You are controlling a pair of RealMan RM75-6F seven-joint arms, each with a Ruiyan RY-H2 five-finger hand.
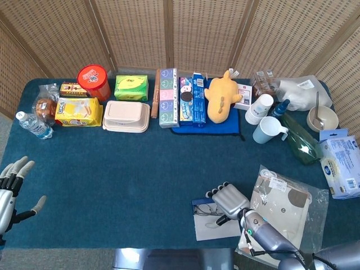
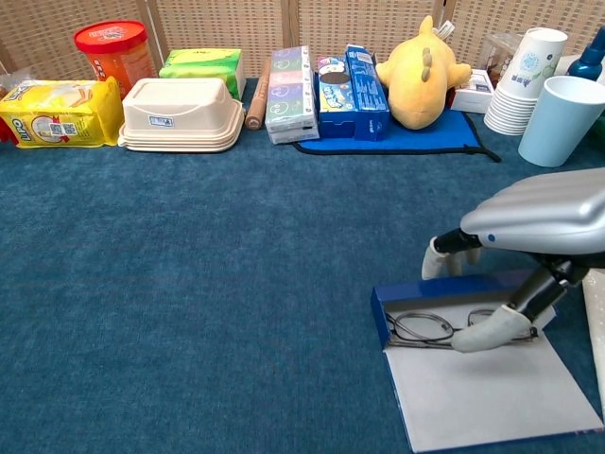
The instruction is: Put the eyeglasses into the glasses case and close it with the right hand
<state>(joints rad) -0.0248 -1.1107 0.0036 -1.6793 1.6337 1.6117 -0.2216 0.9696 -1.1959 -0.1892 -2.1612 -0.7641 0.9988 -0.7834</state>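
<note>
Woven rattan screen [image 1: 185,34], blue carpeted table [image 1: 129,174], even light

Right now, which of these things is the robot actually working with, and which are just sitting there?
In the job:
thin dark-rimmed eyeglasses, lying in the case
open blue glasses case with white lining
right hand, fingers on the glasses

Just lying about:
yellow plush toy
red-lidded tub
beige lidded food box
light blue mug
left hand, idle and apart
</note>
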